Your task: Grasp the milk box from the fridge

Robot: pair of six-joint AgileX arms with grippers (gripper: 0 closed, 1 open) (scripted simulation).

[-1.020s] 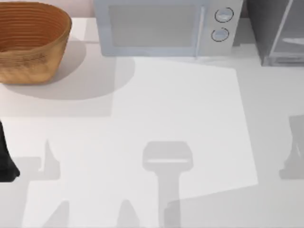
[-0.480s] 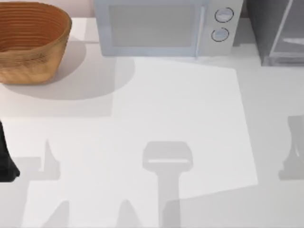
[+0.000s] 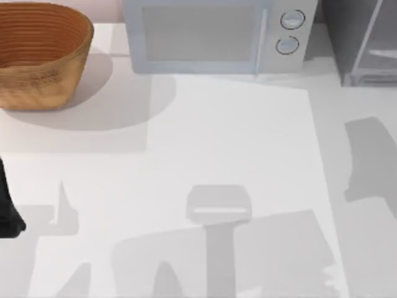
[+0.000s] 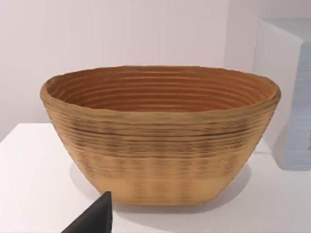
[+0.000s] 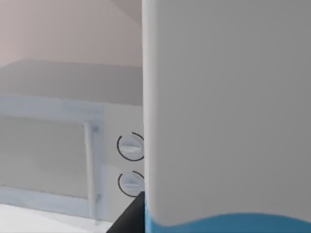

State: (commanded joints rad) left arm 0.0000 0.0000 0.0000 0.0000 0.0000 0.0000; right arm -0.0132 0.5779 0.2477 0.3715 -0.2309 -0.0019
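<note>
Right gripper (image 5: 132,217) close against milk box (image 5: 228,111), carton at right half of right wrist frame, microwave (image 3: 211,37) behind it at left. Clenched or released: cannot tell. Fridge (image 3: 347,37) at upper right of top frame. Judgement: grip carton mid-body, level, withdraw straight, avoid clipping fridge frame. Left gripper (image 4: 95,221) parked facing basket (image 3: 37,56), grip unclear. Count: one milk box, one fridge, one microwave, two knobs (image 3: 293,20), one basket.

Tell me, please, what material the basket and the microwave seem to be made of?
The basket looks woven from wicker or coiled fibre: its tan walls show horizontal ridges, with a matte finish. The microwave looks like smooth pale grey plastic or painted metal, with a glassy door panel and two round knobs; which of these it is, the rendering leaves open.
</note>
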